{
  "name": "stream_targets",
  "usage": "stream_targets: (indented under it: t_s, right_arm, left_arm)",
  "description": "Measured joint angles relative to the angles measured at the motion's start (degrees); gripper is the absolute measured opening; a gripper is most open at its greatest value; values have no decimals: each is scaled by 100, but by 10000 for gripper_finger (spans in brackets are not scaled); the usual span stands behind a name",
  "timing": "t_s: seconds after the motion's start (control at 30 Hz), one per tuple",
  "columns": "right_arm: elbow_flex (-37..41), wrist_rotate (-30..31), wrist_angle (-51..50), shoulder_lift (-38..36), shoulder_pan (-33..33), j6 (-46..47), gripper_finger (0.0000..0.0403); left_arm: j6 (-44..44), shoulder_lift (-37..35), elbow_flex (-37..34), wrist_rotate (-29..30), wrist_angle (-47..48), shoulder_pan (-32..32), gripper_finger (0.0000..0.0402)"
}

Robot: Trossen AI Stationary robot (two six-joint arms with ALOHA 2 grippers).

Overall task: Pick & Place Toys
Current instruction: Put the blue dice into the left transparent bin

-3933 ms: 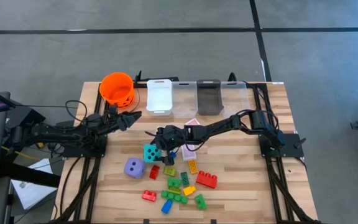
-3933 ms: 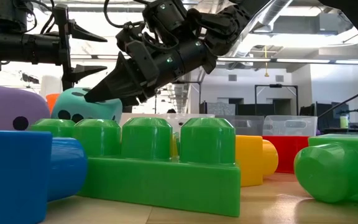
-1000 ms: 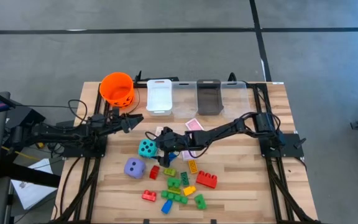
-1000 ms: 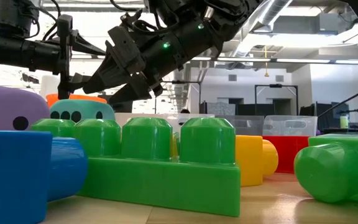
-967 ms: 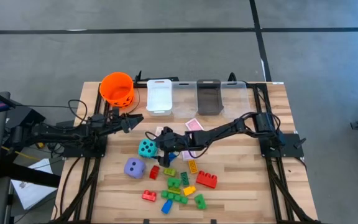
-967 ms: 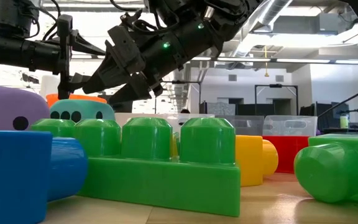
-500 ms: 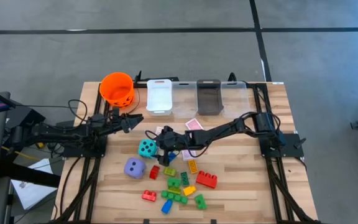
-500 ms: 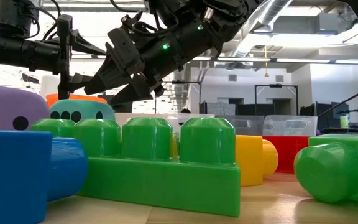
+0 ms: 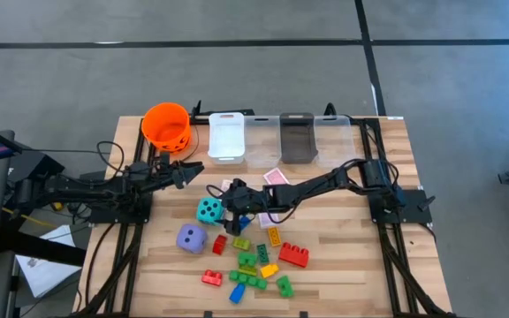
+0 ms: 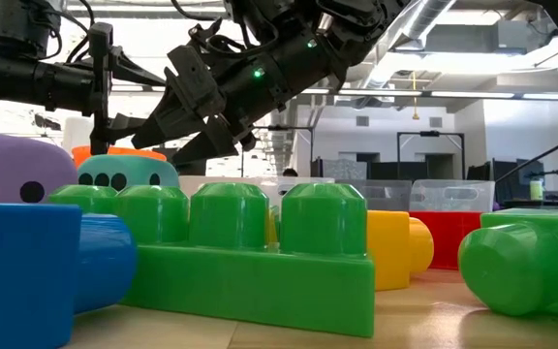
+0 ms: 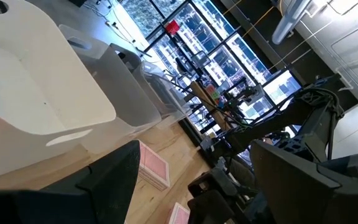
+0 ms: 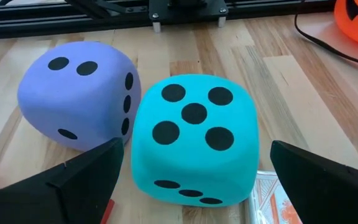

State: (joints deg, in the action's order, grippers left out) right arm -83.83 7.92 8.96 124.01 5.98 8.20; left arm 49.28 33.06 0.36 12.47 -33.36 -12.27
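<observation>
A teal die (image 12: 194, 138) fills the centre of the frame, its top face showing five black dots. A purple die (image 12: 76, 93) sits just beside it at the left, two dots on top. Both rest on the wooden table (image 12: 303, 99). The right gripper (image 12: 194, 186) has its two dark fingers (image 12: 86, 177) spread wide at the lower corners, either side of the teal die. An orange bucket (image 12: 357, 22) shows at the upper right, and a playing card (image 12: 271, 198) lies at the bottom edge.

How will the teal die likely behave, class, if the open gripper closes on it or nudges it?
The teal die has rounded corners and a matte, foam-like look, so it is probably light and may squash slightly. It nearly fills the gap between the right gripper's fingers, so a grip would likely be tight. A push would likely slide or tip it toward the purple die.
</observation>
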Motion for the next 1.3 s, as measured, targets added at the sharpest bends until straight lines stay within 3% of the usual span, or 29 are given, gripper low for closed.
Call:
stream_targets:
  t_s: [0.67,0.83,1.03,1.3]
  right_arm:
    - [-33,-3,145,115,-46,45,400]
    - [-616,-287,-55,623,-18,87,400]
    - [-1607,-314,-1119,1025,33,33,400]
    - [-1825,-294,-1203,1139,22,193,400]
  left_arm:
    - [1,0,-1,-22,-2,0,298]
    - [2,0,-1,-22,7,0,298]
    - [22,-1,-1,-42,5,0,298]
    - [22,-2,-2,-46,18,2,298]
